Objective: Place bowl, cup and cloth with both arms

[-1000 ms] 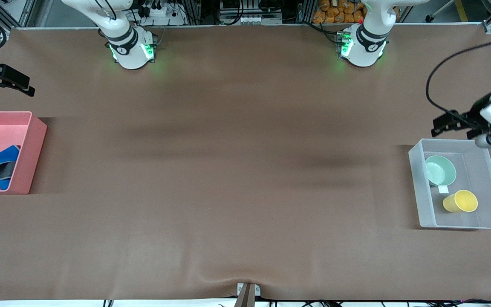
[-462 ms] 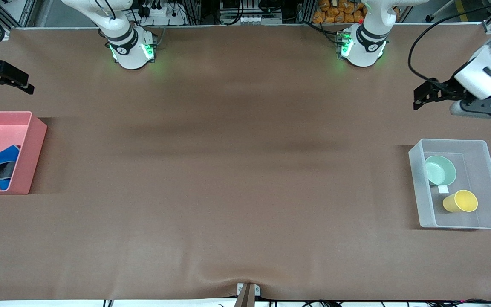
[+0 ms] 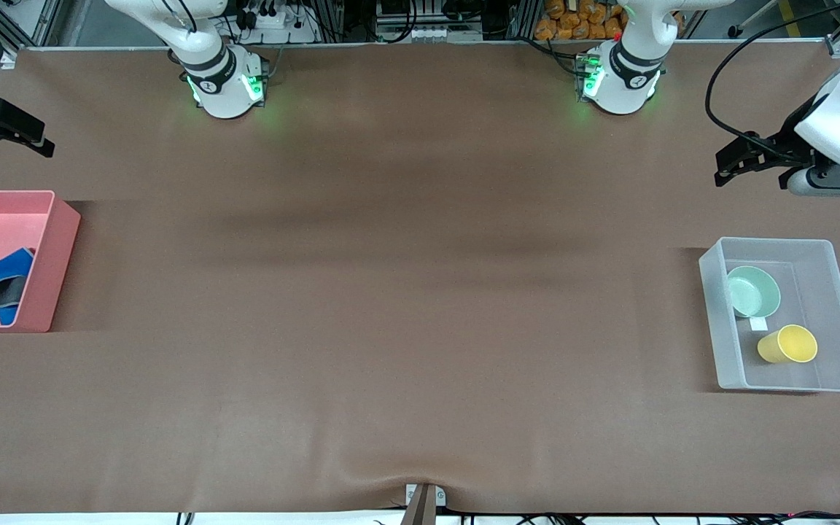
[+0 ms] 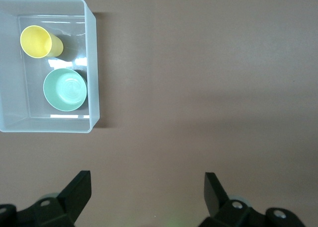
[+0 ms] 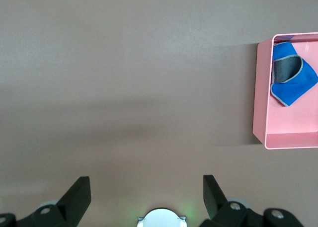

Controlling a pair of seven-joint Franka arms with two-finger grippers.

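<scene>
The mint-green bowl (image 3: 753, 292) and the yellow cup (image 3: 788, 344), standing upright, are in a clear plastic bin (image 3: 712, 321) at the left arm's end of the table. The left wrist view shows the bowl (image 4: 64, 89) and the cup (image 4: 37, 41) in that bin (image 4: 94, 63). The blue cloth (image 3: 1, 284) lies in a pink bin (image 3: 63, 240) at the right arm's end, and shows as a blue cloth (image 5: 293, 78) in the right wrist view. My left gripper (image 3: 737, 164) hangs open and empty over bare table beside the clear bin. My right gripper (image 3: 33, 138) is open and empty over bare table beside the pink bin.
Brown table cover (image 3: 405, 292) spans the space between the two bins. Both arm bases (image 3: 227, 84) (image 3: 620, 80) glow green along the table's edge. A small metal bracket (image 3: 424, 499) sits at the edge nearest the front camera.
My left gripper has risen from over the clear bin's rim and moved off it to over bare table. My right gripper has barely shifted. Both stay open.
</scene>
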